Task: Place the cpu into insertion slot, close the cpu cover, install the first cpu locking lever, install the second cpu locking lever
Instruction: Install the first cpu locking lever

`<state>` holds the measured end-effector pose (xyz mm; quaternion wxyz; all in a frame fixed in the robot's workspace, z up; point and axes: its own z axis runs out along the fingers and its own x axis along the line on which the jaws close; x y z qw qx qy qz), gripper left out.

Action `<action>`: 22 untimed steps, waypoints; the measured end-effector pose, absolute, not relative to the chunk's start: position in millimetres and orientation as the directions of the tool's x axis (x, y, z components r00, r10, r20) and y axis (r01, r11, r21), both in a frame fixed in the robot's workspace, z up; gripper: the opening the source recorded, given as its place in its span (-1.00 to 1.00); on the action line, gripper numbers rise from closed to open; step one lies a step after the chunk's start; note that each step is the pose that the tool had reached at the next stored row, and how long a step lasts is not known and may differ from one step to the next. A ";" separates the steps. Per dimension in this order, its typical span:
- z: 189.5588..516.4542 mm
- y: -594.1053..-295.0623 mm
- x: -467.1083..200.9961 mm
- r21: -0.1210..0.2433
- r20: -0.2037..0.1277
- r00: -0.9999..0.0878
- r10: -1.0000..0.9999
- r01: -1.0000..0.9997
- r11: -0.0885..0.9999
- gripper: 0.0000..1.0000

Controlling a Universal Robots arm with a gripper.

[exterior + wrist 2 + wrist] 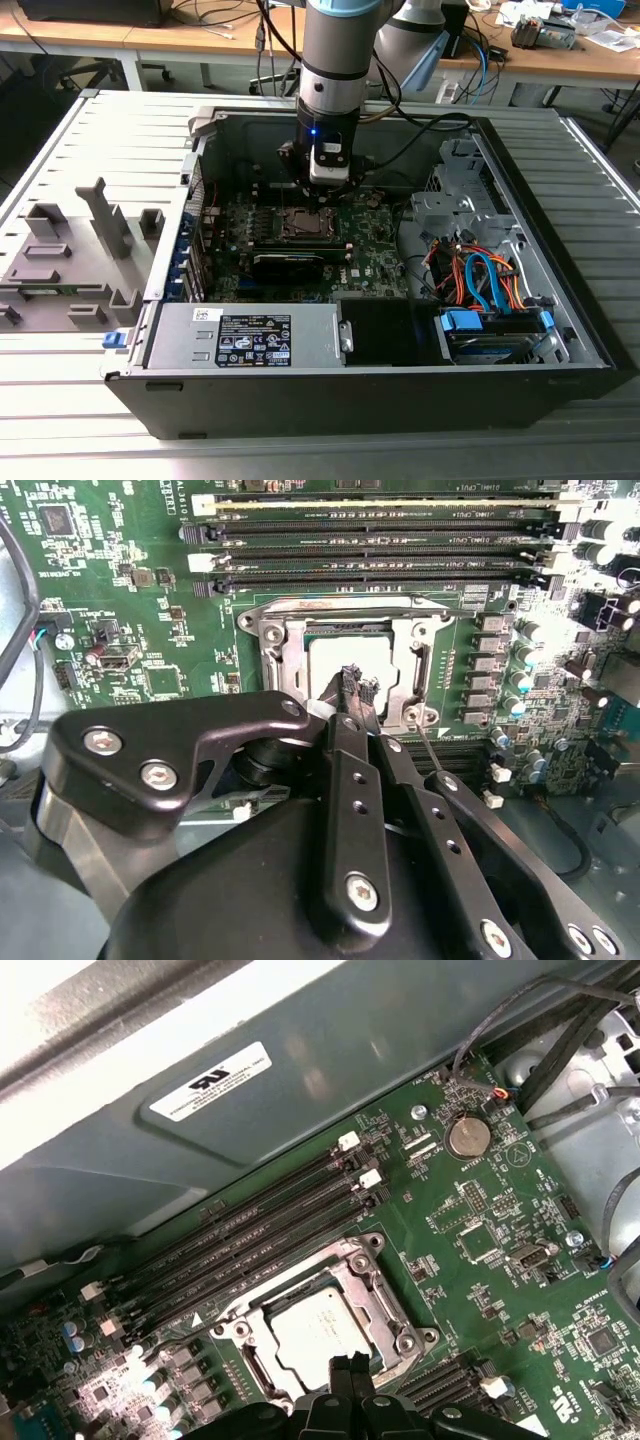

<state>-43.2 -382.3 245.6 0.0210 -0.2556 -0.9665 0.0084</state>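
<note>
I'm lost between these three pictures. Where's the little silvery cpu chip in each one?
Exterior view: the cpu sits inside the open case, just below the gripper.
Second wrist view: the cpu shows through the cpu cover window, partly behind the gripper.
First wrist view: the cpu lies framed by the cpu cover, beside the gripper.
Shared landmark: the gripper.

The cpu (318, 1332) has a smooth, pale metal top with a dull satin sheen. Around it the cpu cover (380, 1302) is bare silvery metal, brighter and lightly reflective. The circuit board (480, 1260) is glossy green laminate. The gripper (357, 688) is matt black (its screw heads are shiny and steel-coloured). The grey panel (330, 1070) looks like smooth sheet metal and bears a white, paper-like label (212, 1082). The counter (60, 130) is ribbed, matt grey metal.
</note>
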 end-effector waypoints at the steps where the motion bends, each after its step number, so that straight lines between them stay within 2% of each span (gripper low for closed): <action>1: 245.6 -382.3 -43.2 -0.027 0.036 -0.869 0.493 0.492 0.870 -0.79; 22: 245.6 -382.3 -43.2 -0.027 0.036 -0.887 0.460 0.459 0.888 -0.79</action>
